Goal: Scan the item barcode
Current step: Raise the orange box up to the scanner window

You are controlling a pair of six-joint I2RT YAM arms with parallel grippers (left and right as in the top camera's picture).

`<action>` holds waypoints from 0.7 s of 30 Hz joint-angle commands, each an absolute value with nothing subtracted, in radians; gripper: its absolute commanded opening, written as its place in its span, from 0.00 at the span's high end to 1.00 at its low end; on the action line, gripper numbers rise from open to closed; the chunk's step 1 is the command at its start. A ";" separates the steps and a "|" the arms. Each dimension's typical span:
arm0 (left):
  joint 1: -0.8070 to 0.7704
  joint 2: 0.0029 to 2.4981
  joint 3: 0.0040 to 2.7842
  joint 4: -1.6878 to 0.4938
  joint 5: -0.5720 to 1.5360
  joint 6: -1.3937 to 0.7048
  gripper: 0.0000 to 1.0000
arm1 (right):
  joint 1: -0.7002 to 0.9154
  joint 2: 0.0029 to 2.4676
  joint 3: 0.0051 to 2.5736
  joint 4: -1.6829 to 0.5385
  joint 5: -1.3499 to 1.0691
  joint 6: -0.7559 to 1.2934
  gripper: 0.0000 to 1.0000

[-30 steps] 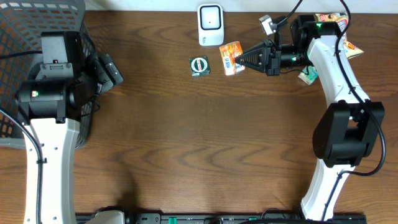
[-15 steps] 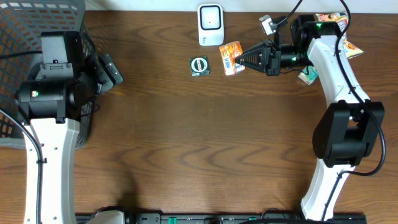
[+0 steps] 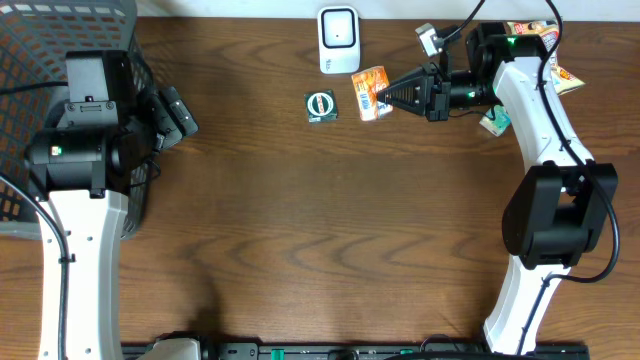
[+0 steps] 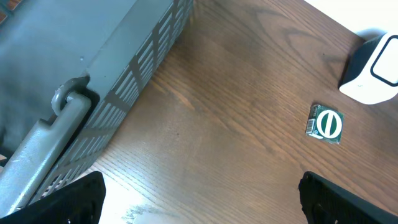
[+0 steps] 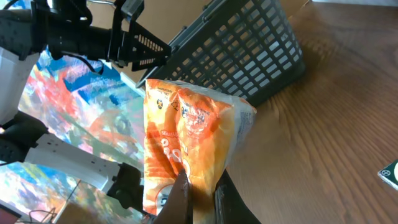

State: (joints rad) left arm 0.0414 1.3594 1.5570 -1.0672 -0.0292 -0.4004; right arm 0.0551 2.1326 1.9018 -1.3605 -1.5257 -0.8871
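Up at 1 o'clock, an orange packet (image 3: 371, 93) is pinched in the right gripper (image 3: 385, 96). The left gripper (image 3: 178, 112) is seen wide open at 10 o'clock.

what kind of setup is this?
Probably a lab mock-up of a shop checkout: a white barcode scanner, a grey basket, and an orange snack packet pinched in the right gripper.

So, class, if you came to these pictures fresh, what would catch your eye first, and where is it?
The bright orange snack packet, pinched in the right gripper near the top of the overhead view, beside the white scanner. Next, the small green-and-white packet lying left of it, and the grey basket at the far left.
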 commanded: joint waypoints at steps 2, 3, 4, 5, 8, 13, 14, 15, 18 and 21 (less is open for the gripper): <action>0.046 1.354 1.557 -1.069 -0.035 -0.409 0.02 | 0.068 2.126 1.901 -1.349 -1.537 -0.861 0.99; 0.046 1.354 1.557 -1.069 -0.035 -0.409 0.02 | 0.072 2.126 1.901 -1.349 -1.528 -0.861 0.99; 0.046 1.354 1.557 -1.069 -0.035 -0.409 0.02 | 0.079 2.126 1.901 -1.348 -1.517 -0.860 0.99; 0.046 1.354 1.557 -1.069 -0.035 -0.410 0.02 | 0.083 2.126 1.901 -1.345 -1.513 -0.859 0.99; 0.046 1.354 1.557 -1.069 -0.035 -0.409 0.02 | 0.101 2.126 1.901 -1.271 -1.510 -0.753 0.99; 0.046 1.354 1.557 -1.069 -0.035 -0.409 0.03 | 0.146 2.126 1.901 -0.953 -1.420 -0.273 0.98; 0.046 1.354 1.557 -1.069 -0.035 -0.409 0.02 | 0.157 2.126 1.901 -0.879 -1.366 -0.153 0.98; 0.046 1.354 1.557 -1.069 -0.035 -0.410 0.03 | 0.171 2.126 1.902 -0.807 -1.300 -0.037 0.98; 0.046 1.354 1.557 -1.069 -0.035 -0.409 0.02 | 0.202 2.126 1.902 -0.672 -1.084 0.165 0.99; 0.046 1.354 1.557 -1.069 -0.035 -0.409 0.02 | 0.227 2.126 1.903 -0.640 -0.776 0.209 0.99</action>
State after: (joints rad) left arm 0.0414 1.3594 1.5570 -1.0672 -0.0292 -0.4004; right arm 0.2035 2.1326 1.8954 -0.6495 -1.1282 -0.0216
